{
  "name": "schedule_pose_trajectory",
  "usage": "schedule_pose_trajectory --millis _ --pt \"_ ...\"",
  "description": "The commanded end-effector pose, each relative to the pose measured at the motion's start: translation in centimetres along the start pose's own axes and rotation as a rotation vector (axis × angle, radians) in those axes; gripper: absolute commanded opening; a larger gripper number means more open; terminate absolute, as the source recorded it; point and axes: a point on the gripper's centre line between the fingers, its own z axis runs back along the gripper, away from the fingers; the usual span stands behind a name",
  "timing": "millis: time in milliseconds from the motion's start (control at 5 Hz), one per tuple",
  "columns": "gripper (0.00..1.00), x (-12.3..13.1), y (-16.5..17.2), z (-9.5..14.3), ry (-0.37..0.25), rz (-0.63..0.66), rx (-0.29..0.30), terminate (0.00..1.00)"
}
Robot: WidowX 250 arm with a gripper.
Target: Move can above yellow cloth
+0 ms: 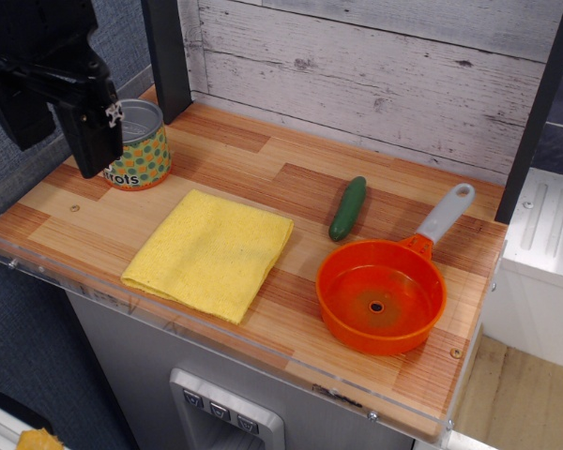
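Observation:
The can point(143, 150) stands upright on the wooden table at the back left; it has a silver top and a label of green and orange dots. The yellow cloth point(209, 251) lies flat and folded just in front and to the right of it, apart from the can. My black gripper point(101, 141) hangs at the can's left side and covers part of it. One dark finger point(92, 136) shows in front of the can; the other is to its left, clear of the can, so the jaws do not hold the can.
An orange pot point(380, 295) with a grey handle sits at the front right. A green cucumber-like vegetable point(348, 207) lies behind it. A dark post point(166, 56) stands just behind the can. The table point(291, 169) has a clear plastic lip along its front edge.

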Motion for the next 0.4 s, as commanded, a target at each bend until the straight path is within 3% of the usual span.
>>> schedule_pose_trajectory --millis 0,200 --pt "1.00 0.0 0.0 0.0 0.000 0.000 0.000 0.00" --pt "1.00 -0.3 1.6 -1.8 0.058 0.047 0.022 0.00"
